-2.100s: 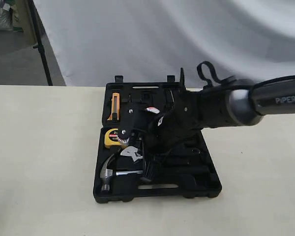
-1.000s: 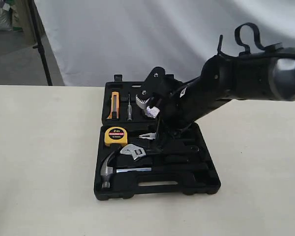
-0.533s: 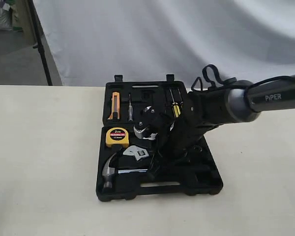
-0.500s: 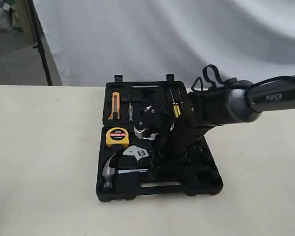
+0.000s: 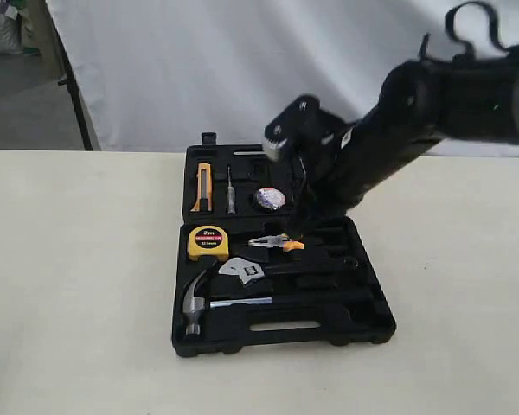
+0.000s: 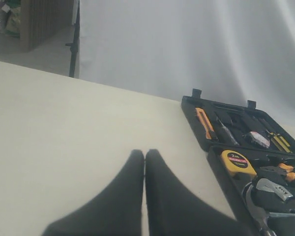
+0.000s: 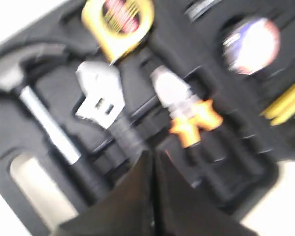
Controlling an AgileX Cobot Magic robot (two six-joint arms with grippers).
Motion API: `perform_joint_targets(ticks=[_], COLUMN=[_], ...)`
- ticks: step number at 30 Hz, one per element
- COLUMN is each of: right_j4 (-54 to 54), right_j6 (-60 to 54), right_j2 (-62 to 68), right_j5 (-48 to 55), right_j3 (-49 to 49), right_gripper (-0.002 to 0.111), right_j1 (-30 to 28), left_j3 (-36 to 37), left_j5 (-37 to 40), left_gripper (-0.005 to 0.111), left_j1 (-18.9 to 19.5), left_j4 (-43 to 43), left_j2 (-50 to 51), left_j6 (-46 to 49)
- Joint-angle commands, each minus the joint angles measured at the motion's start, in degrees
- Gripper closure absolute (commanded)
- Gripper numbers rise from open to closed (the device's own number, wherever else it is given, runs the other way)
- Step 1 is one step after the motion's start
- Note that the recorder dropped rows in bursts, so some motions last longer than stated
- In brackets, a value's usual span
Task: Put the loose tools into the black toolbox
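Left gripper (image 6: 145, 158) and right gripper (image 7: 151, 157) are closed and empty. A careless dip over the black toolbox (image 5: 363, 322) could dislodge the pliers (image 5: 277, 244), at 3 o'clock from the tape measure (image 5: 208, 244).

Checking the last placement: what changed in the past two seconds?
The right hand rose from low over the box to well above it, and it is shut and empty. That uncovers the pliers and tape roll, both seated. The box crept slightly rightward in the exterior view. The hammer, wrench, tape measure and knife kept their recesses.
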Motion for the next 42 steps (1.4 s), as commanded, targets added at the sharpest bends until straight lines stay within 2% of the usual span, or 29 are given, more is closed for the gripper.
perform_joint_targets(ticks=[1, 4, 7, 8, 10, 23, 31, 37, 42], right_j4=[-0.43, -0.43, 1.92, 0.12, -1.72, -1.69, -0.83, -0.83, -0.86], right_j6=[-1.75, -3.69, -3.44, -3.08, -0.22, 1.83, 2.08, 2.34, 2.73], right_j2=[-3.63, 2.83, 17.85, 24.03, 26.07, 7.9, 6.83, 6.83, 6.83], right_j5=[1.11, 0.92, -5.37, -4.35, -2.45, -0.86, -2.29, -9.05, -9.82], right_j3=[-4.44, -2.38, 3.42, 4.08, 3.21, 2.51, 5.57, 9.31, 9.73], right_gripper=[0.109, 0.109, 0.109, 0.109, 0.109, 0.109, 0.109, 0.109, 0.109], right_j1=[-1.73, -1.88, -1.88, -1.88, -1.99, -2.49, -2.49, -2.59, -2.59], left_j3=[-0.15, -0.15, -0.15, -0.15, -0.15, -0.15, -0.15, -0.15, -0.15], left_j5=[-0.41, -0.41, -0.41, -0.41, -0.41, -0.41, -0.41, -0.41, -0.41], left_gripper=[0.106, 0.106, 0.106, 0.106, 0.106, 0.106, 0.106, 0.106, 0.106], left_j1=[1.45, 1.45, 1.45, 1.45, 1.45, 1.45, 1.45, 1.45, 1.45], left_j4=[0.25, 0.25, 0.25, 0.25, 0.25, 0.25, 0.25, 0.25, 0.25], left_j2=[-0.18, -0.18, -0.18, -0.18, -0.18, -0.18, -0.18, -0.18, -0.18], left_j6=[-0.27, -0.27, -0.27, -0.27, -0.27, -0.27, -0.27, -0.27, -0.27])
